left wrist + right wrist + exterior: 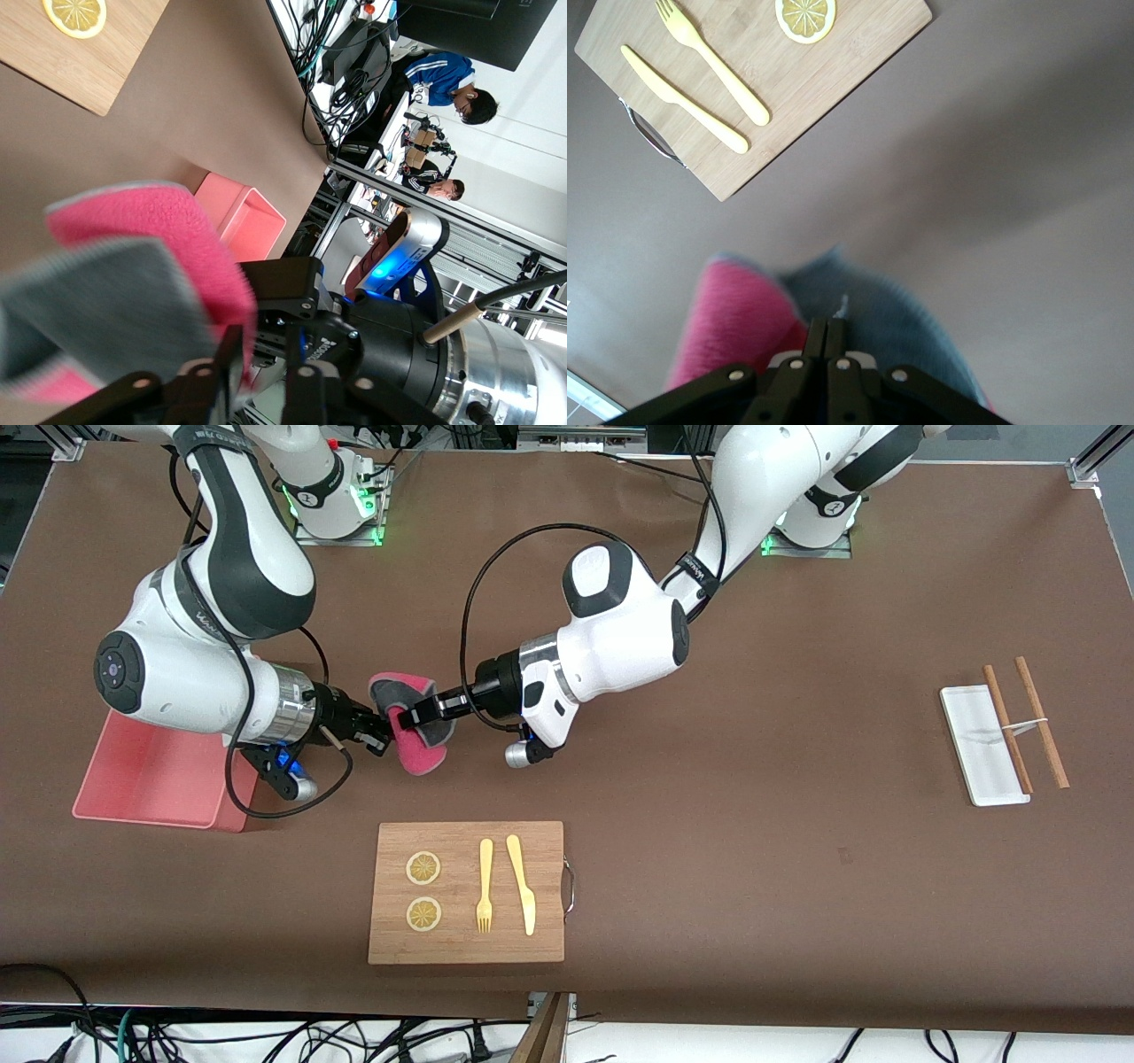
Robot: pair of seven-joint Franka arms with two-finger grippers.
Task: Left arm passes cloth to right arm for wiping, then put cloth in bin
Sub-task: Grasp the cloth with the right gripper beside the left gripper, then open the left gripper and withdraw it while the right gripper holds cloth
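Observation:
The cloth [423, 755], dark grey on one face and crimson-pink on the other, hangs in the air between the two grippers, over the bare table. My right gripper [383, 735] is shut on its edge; the right wrist view shows the fingers [827, 323] pressed together on the cloth [744, 310]. My left gripper [409, 716] is at the cloth from the opposite direction. In the left wrist view its fingers [263, 332] stand apart, with the cloth [133, 266] beside one finger and the right gripper [292, 283] facing it. The pink bin [151, 779] stands under the left arm, also in the left wrist view [244, 217].
A wooden cutting board [467, 948] lies nearer the camera than the grippers, with two lemon slices [423, 868], a yellow fork [485, 886] and knife [523, 881]. A flat white tray [979, 744] with brown chopsticks [1005, 726] lies at the table's right end.

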